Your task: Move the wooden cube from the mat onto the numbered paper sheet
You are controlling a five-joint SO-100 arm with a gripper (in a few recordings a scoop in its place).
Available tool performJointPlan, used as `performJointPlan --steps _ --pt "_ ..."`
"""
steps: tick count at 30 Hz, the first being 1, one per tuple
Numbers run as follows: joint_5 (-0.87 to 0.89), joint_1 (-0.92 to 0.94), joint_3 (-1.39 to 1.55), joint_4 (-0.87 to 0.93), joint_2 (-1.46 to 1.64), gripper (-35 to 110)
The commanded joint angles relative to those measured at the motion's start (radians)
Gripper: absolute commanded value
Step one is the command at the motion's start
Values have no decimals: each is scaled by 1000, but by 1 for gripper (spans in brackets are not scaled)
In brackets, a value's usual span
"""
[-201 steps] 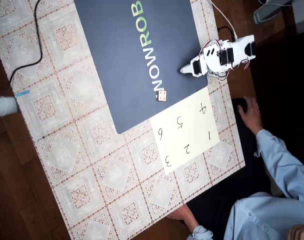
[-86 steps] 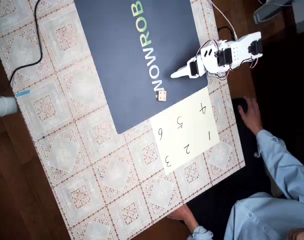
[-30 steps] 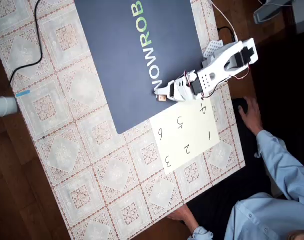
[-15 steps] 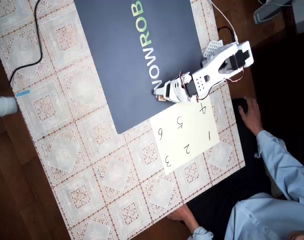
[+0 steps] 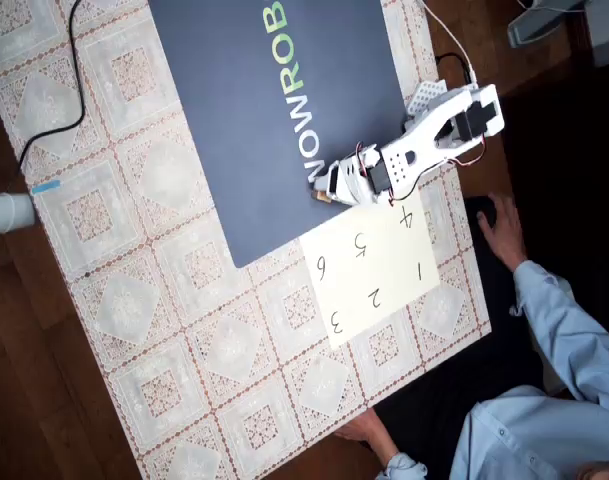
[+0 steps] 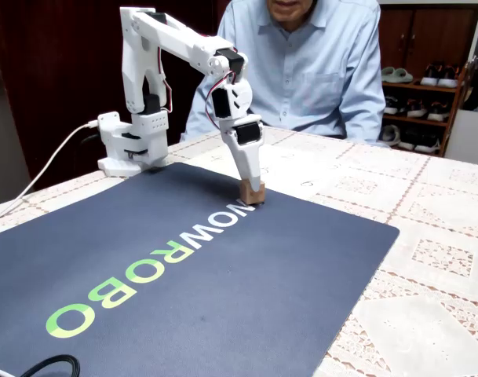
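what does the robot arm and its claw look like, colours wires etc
The arm is white plastic, built from boxy bracket links with black servo blocks at the joints. Thin red and black wires loop loosely between the joints. It stands on a white base, with a white cable running off from it. The claw is white and tapers to long, narrow fingers.

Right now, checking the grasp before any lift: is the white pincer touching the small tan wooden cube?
Touching. In the fixed view the pincer tips come down onto the wooden cube on the navy mat, with no gap showing.
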Motion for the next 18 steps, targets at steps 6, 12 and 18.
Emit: performJointPlan --steps 6,12,18 --pt "-69 -5 9 17 55 0" --pt "-147 -15 123 -49 249 0" --pt "-193 -6 184 -54 394 0"
